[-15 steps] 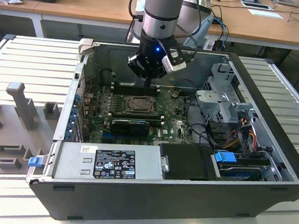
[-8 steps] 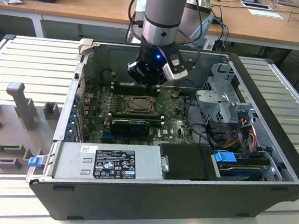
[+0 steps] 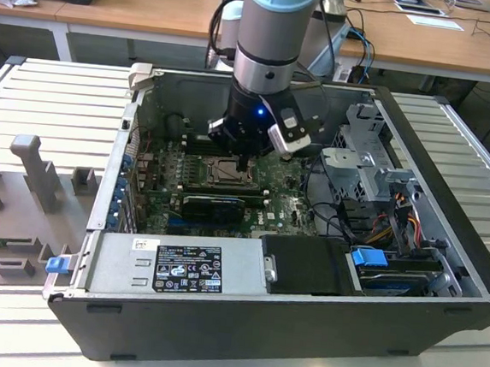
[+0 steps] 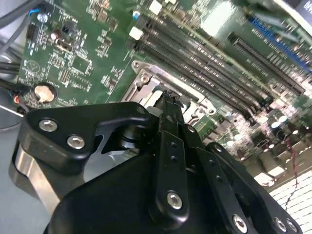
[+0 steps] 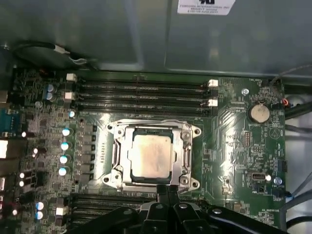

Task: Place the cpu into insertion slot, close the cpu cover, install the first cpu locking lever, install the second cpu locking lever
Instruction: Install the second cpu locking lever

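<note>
Cpu [image 5: 152,155] seated, cpu cover [image 5: 185,156] closed

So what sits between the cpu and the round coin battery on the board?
In the first wrist view, the silver cpu cover frames the cpu; past its edge, green circuit board with small components runs to the coin battery.

Grey arm [image 3: 271,31], pale blue joint cap, black claw [image 4: 168,105], silver screws, blue light

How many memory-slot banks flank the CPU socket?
2. In the first wrist view, one bank lies across the socket from the tool; the other lies on the tool's side, partly hidden behind it.
</note>
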`<state>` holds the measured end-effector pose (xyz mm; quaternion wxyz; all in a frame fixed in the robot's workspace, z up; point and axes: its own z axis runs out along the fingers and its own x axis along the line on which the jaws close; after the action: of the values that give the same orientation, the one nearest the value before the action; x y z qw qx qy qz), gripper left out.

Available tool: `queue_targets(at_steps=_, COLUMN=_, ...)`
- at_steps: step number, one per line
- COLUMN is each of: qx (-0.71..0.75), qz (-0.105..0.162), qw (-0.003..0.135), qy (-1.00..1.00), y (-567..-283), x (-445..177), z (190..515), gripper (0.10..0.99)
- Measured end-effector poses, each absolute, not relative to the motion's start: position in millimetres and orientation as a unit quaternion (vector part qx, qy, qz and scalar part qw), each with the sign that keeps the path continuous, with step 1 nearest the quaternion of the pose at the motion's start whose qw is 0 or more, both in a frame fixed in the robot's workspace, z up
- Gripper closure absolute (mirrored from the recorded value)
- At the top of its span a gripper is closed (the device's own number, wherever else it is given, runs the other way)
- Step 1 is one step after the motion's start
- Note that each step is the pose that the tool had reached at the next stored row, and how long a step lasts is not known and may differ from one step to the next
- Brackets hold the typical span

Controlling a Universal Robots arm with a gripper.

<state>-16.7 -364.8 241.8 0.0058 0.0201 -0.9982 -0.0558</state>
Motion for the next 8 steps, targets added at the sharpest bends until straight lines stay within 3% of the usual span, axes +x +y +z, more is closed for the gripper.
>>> queue_targets(at_steps=3, qx=0.02, qz=-0.07, qw=0.006, qy=-0.997, y=-369, x=-18, z=240, gripper=0.98)
queue_targets(at_steps=8, qx=0.021, qz=-0.072, qw=0.006, qy=-0.997, y=-379, x=-23, z=235, gripper=0.98)
